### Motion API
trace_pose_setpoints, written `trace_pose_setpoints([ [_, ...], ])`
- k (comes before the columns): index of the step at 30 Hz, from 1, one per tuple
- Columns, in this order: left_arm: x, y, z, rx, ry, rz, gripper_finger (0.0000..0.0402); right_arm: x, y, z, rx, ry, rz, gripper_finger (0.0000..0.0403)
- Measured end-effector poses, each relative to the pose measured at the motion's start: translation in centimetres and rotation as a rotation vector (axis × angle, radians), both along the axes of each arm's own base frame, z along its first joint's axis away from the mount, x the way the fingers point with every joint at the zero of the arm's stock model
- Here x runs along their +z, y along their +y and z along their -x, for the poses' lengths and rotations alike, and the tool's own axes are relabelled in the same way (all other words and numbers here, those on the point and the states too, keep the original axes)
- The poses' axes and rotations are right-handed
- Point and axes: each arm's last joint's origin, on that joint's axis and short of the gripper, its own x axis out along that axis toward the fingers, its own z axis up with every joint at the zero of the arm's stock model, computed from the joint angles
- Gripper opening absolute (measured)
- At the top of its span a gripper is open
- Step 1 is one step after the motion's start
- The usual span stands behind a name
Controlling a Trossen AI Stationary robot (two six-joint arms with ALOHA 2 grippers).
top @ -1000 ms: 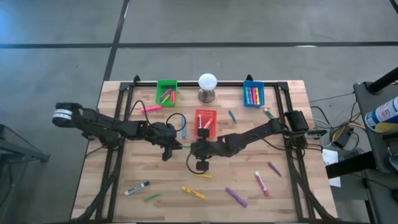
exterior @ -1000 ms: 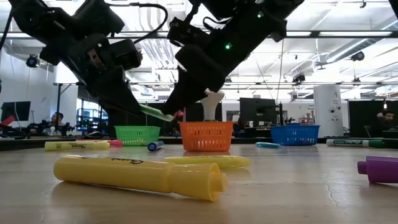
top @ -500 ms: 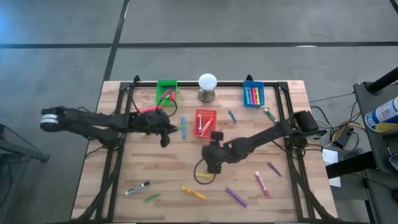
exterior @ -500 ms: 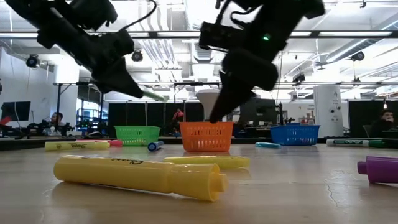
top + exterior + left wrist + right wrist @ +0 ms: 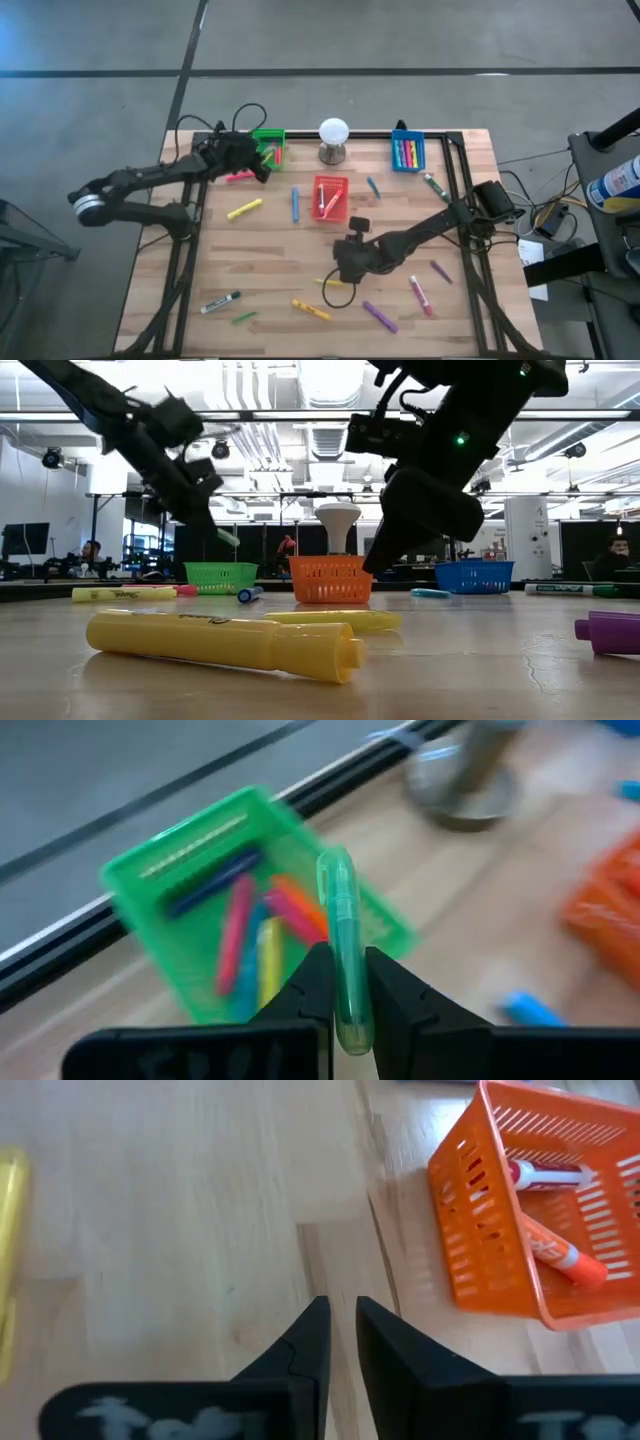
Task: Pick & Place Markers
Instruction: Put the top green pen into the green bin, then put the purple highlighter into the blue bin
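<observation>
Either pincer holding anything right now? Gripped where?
Left pincer holds a green marker, pinched near one end, over the green bin. Right pincer: nothing.

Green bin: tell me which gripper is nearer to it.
Left. The left gripper hangs at the green bin's near edge, clamping a green marker. The right gripper is far off, beyond the red bin.

Markers are lying scattered across the wooden table: a yellow one [image 5: 244, 209] tilted left of centre, a blue one [image 5: 295, 204] lengthwise beside it, a white-and-black one [image 5: 220, 302] near the front left, purple [image 5: 379, 317] and pink [image 5: 421, 296] ones front right. A green marker [image 5: 340, 950] is being held pinched, above several lying in the green bin [image 5: 170, 900].
</observation>
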Motion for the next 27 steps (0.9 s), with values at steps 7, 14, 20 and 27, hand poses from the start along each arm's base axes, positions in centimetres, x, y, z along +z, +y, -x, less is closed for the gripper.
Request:
trace_pose_setpoints([
  [7, -2.4, 2.6, -0.4, 0.052, 0.056, 0.052, 0.0032, 0.0, 0.1, 0.0, 0.001, -0.004, -0.002, 0.0038],
  [14, -2.8, 3.5, -1.3, 0.044, 0.104, 0.078, 0.0098, 0.0, 0.1, 0.0, 0.002, -0.005, -0.002, 0.0038],
  [20, -0.1, 3.0, -1.1, 0.009, 0.091, 0.021, 0.0108, 0.0, 0.1, 0.0, 0.004, -0.006, -0.003, 0.0038],
  [27, 2.5, -0.7, 0.4, -0.081, -0.087, -0.088, 0.0048, -1.0, 0.1, 0.1, 0.007, -0.11, 0.001, 0.0038],
])
